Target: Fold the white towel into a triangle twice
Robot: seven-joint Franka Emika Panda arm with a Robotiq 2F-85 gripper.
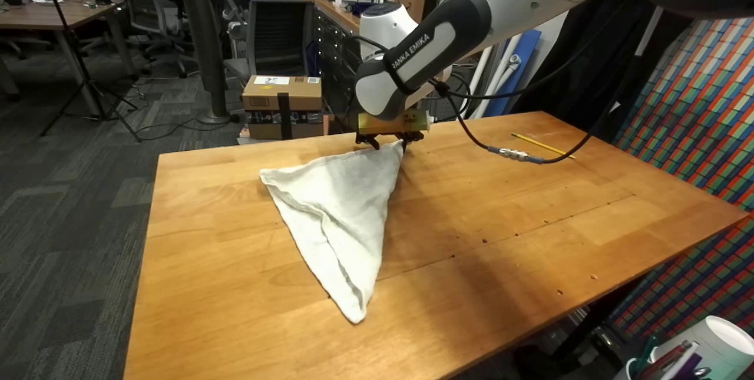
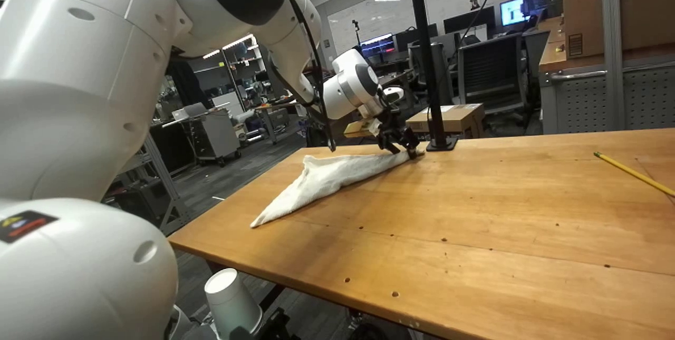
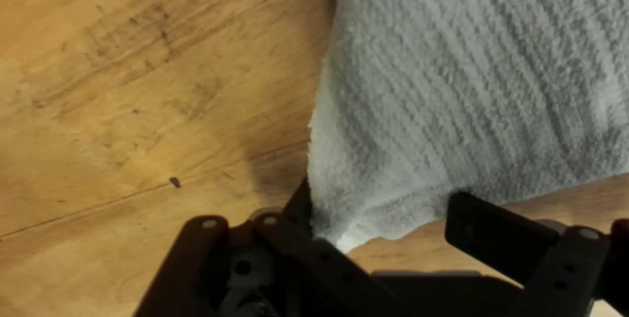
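The white towel [image 1: 347,203] lies on the wooden table in a roughly triangular shape, with a long crease and loose layers along its side. It shows as a low, slightly raised triangle in an exterior view [image 2: 337,174]. My gripper [image 1: 390,145] is at the towel's far corner, pointing down; it is also at that corner in an exterior view [image 2: 404,154]. In the wrist view the gripper [image 3: 381,196] is open, its fingers well apart. The towel's corner [image 3: 393,169] lies between them. The left fingertip is partly hidden by the towel's edge; the right finger overlaps the lower edge.
The wooden table [image 1: 500,286] has its far edge just behind the gripper. A black pole [image 2: 430,66] stands on that edge beside the gripper. A yellow pencil [image 1: 542,145] lies on the table. A cable [image 1: 518,155] hangs from the arm above the table.
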